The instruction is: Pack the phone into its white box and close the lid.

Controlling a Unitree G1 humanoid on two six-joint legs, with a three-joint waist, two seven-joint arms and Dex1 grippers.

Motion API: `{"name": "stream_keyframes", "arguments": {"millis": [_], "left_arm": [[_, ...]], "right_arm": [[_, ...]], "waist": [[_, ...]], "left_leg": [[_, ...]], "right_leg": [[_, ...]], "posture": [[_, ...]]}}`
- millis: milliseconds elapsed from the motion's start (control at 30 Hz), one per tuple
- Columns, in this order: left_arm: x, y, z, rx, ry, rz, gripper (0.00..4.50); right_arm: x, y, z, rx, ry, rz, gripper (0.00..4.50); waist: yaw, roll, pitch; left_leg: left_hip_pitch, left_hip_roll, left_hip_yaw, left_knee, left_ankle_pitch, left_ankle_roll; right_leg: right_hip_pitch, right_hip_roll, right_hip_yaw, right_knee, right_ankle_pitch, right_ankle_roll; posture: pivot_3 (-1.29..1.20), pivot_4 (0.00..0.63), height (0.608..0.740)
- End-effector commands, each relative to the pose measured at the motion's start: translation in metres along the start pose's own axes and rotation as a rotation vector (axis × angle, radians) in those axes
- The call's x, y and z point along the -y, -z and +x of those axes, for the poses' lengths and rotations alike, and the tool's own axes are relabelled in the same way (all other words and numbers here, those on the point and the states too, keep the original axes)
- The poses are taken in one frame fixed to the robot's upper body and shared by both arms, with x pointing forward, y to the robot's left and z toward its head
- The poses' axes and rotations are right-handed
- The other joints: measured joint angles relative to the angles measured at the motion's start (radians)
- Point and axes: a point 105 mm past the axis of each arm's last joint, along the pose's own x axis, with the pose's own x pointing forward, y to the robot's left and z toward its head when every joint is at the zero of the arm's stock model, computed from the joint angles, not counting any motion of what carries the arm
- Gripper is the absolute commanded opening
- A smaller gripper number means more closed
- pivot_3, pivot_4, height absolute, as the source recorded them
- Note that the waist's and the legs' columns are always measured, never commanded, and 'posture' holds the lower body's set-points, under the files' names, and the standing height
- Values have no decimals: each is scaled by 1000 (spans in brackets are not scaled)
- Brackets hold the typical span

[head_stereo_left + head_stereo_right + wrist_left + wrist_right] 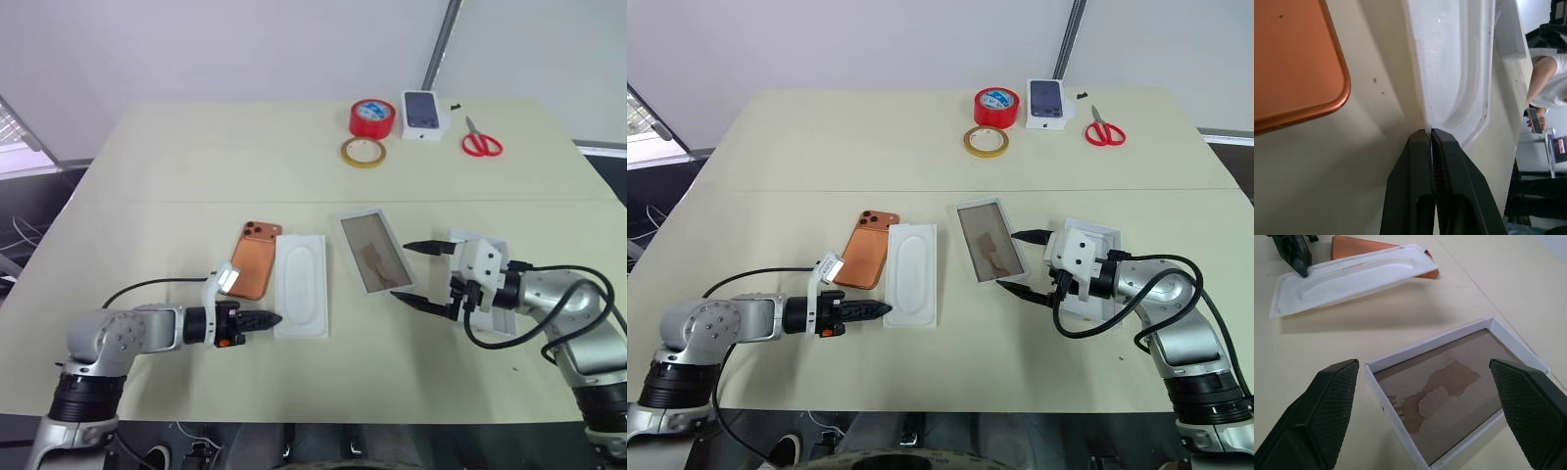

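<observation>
Black left end effector (272, 319) pinching white insert (302, 286) edge, level

A lab or test room; plain table (196, 166), pale walls, loose cables (20, 235).

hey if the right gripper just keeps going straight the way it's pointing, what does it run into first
Most likely the white box: the open right gripper points at it, one finger either side of its near end. Height above the table is unclear, so it might pass just over.

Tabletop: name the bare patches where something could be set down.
Free: the wide strip between the yellow tape ring and the phone; the table's far-left stretch. Crowded: phone, white insert, white box lie close together between both grippers.
</observation>
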Motion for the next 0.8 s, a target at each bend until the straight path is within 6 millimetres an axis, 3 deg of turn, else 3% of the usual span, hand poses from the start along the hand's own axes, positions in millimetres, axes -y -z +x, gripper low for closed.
{"name": "stream_keyframes", "arguments": {"millis": [33,167,333,567,667,800], "left_arm": [[-6,5,-1,9,-8,-106,41],[-2,-12,-6,81,26,-166,41],[16,-39,-12,138,153,-207,41],[15,-44,-10,159,164,-248,41],[15,-52,-16,217,182,-259,0],[18,-54,-16,233,185,-248,0]], "right_arm": [[3,-10,1,28,9,-55,4500],[-3,-7,6,22,-27,-64,4500],[-17,11,14,-55,-154,-143,4500],[-11,29,27,-138,-279,-234,4500],[-11,38,31,-172,-336,-223,3649],[-14,38,38,-162,-378,-221,1671]], "waist": [[0,0,0],[0,0,0],[0,-3,2],[-12,-4,2],[-15,-4,3],[-22,-5,3]], "left_leg": [[0,0,0,0,0,0],[0,0,0,0,0,0],[-1,0,0,1,0,0],[-1,0,0,2,3,-4],[-1,0,0,2,3,-5],[-1,0,-1,2,3,-6]], "right_leg": [[0,0,0,0,0,0],[0,0,0,0,0,0],[-1,1,0,1,0,0],[-2,1,0,2,0,1],[-2,1,0,2,0,1],[-1,1,0,2,0,1]], "posture": [[0,150,740],[0,150,740],[0,150,740],[0,150,740],[0,150,740],[0,150,740]]}}
